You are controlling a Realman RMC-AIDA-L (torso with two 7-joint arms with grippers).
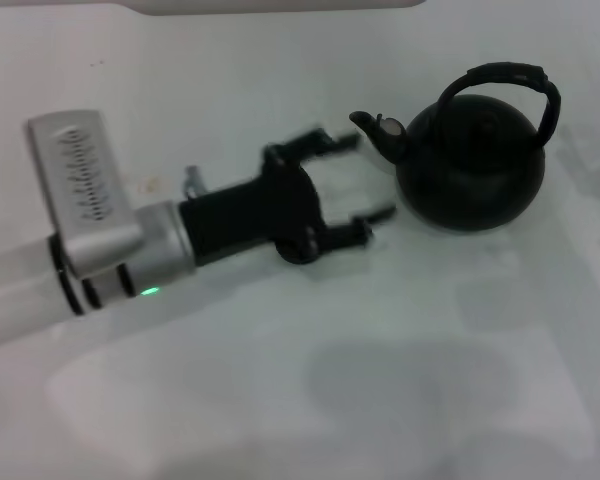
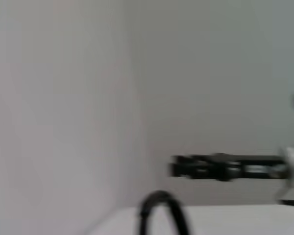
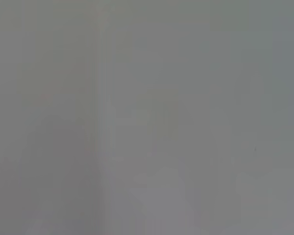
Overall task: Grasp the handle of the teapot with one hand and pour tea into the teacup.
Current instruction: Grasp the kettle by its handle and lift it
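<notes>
Now, from the left, the left gripper (image 1: 365,190) reaches across the white table (image 1: 400,380), fingers spread and empty, probably drawing back after letting go. Just beside it stands the black teapot (image 1: 470,165), upright, handle (image 1: 520,75) arched above. A black teacup shows partly, under the left gripper.

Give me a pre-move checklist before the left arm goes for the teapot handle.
1. Left gripper open: ok, fingers spread, holding nothing.
2. Teapot upright on the table: ok.
3. Handle standing up and free: ok, nothing on it.
4. Gripper lined up with handle: not ok, it sits beside the spout, lower than the handle.
5. Teacup located: ok, partly hidden under the left gripper.
6. Right gripper position: cannot tell, only a dark sliver at the head view's right edge.
</notes>
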